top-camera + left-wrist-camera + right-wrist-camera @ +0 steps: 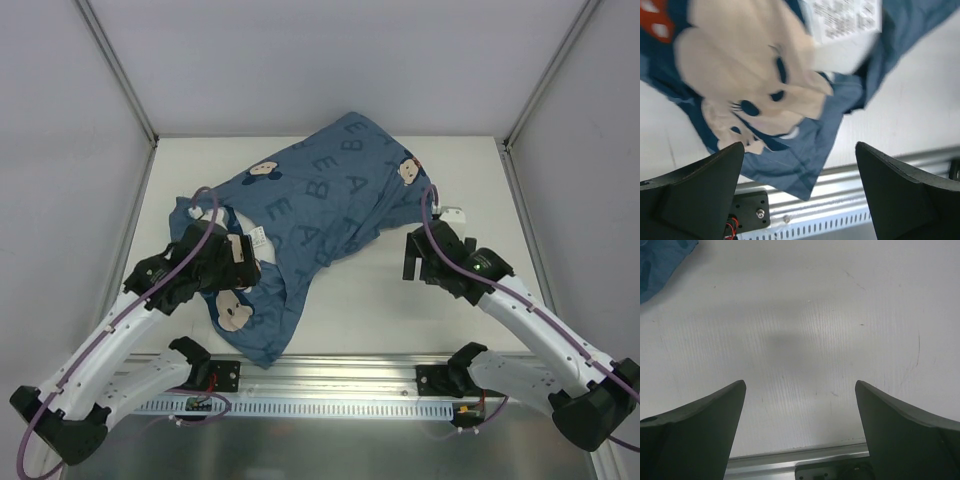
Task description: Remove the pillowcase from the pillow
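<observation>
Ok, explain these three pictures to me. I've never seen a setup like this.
Two white robot arms are bolted at the near edge of a table. The wide picture looks down from above. The other two come from a camera on each wrist, and the dark shapes at the bottom are that arm's own fingers. A blue pillowcase with mouse faces lies crumpled on the table. The left pincer hovers open over it, near its white label. The right pincer is open above bare table. Neither holds anything.

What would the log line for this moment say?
left gripper: open, over pillowcase | right gripper: open, over bare table
</observation>
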Robot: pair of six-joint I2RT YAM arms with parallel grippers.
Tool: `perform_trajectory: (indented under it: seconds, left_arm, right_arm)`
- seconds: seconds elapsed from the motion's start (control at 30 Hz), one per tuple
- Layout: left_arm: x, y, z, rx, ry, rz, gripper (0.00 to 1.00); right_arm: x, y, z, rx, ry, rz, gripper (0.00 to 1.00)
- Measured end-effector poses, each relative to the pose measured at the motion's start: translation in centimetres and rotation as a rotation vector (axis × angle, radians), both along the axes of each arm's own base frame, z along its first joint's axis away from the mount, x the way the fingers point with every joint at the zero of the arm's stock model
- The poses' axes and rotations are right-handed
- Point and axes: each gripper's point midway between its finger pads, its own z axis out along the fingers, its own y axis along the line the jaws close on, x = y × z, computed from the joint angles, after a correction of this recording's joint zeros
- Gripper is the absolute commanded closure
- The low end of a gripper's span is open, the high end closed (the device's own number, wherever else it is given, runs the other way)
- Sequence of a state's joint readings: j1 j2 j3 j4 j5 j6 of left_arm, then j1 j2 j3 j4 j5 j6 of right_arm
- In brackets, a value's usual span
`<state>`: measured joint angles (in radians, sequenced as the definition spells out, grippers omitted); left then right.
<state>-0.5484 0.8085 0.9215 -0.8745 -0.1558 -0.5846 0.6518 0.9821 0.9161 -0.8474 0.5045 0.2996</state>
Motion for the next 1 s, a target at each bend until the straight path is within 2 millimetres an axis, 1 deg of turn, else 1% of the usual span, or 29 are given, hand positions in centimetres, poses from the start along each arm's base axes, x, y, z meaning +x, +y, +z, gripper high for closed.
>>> perform_trajectory:
  seconds: [0.1,0.17,0.27,0.37,0.43,0.5,0.53,0.57,0.63,0.67,0.7,0.77,0.8,0.87,0.93,1.0]
  left_arm:
    - [-0.9,-2.4,-0.6,0.005,0.045,-0.117,0.05]
    - [-2.0,-4.2,-1.2,0.014,0.079,-0.198,0.05]
    - [-3.4,-6.3,-1.7,0.035,0.105,-0.294,0.04]
    - [-3.5,-7.2,-1.3,0.043,0.092,-0.309,0.13]
    - [-2.7,-6.9,-0.4,0.050,0.049,-0.271,0.18]
    - [-1.6,-6.3,1.2,0.048,-0.013,-0.227,0.23]
    - [-1.1,-6.0,2.2,0.036,-0.045,-0.202,0.23]
    - [-0.4,-5.4,3.4,0.021,-0.079,-0.164,0.19]
    - [1.4,-3.4,5.4,-0.016,-0.131,-0.049,0.17]
    - [2.4,-1.8,6.3,-0.026,-0.153,0.032,0.16]
    - [3.4,-0.1,6.7,-0.032,-0.162,0.114,0.12]
    - [4.6,2.9,7.0,-0.025,-0.170,0.249,0.08]
    - [5.0,3.7,6.9,-0.022,-0.159,0.287,0.07]
    - [5.8,4.1,6.2,-0.018,-0.118,0.318,0.09]
    - [6.6,3.8,5.3,-0.013,-0.071,0.319,0.19]
    - [7.4,3.1,3.8,-0.004,-0.009,0.305,0.19]
  right_arm:
    - [0.0,0.3,-0.3,0.010,0.003,0.009,0.04]
    - [0.1,0.5,-0.5,0.020,0.005,0.015,0.04]
    - [0.2,1.0,-0.5,0.039,0.002,0.024,0.04]
    - [0.2,1.4,-0.6,0.049,0.005,0.034,0.04]
    - [0.2,1.5,-0.7,0.048,0.008,0.039,0.04]
    - [0.1,1.6,-0.7,0.050,0.007,0.042,0.04]
    - [0.1,1.6,-0.7,0.051,0.006,0.043,0.04]
    - [0.1,1.6,-0.7,0.052,0.006,0.044,0.04]
    - [0.0,1.8,-0.7,0.059,0.005,0.049,0.04]
    - [-0.1,1.9,-0.7,0.066,0.007,0.054,0.04]
    - [-0.1,2.0,-0.7,0.072,0.009,0.059,0.04]
    - [-0.2,2.6,-0.7,0.086,0.013,0.080,0.04]
    - [-0.3,3.0,-0.6,0.088,0.017,0.093,0.04]
    - [-0.4,4.3,-0.5,0.089,0.025,0.137,0.04]
    - [-0.3,6.2,-0.1,0.081,0.027,0.192,0.04]
    - [-0.4,8.5,0.3,0.074,0.036,0.255,0.04]
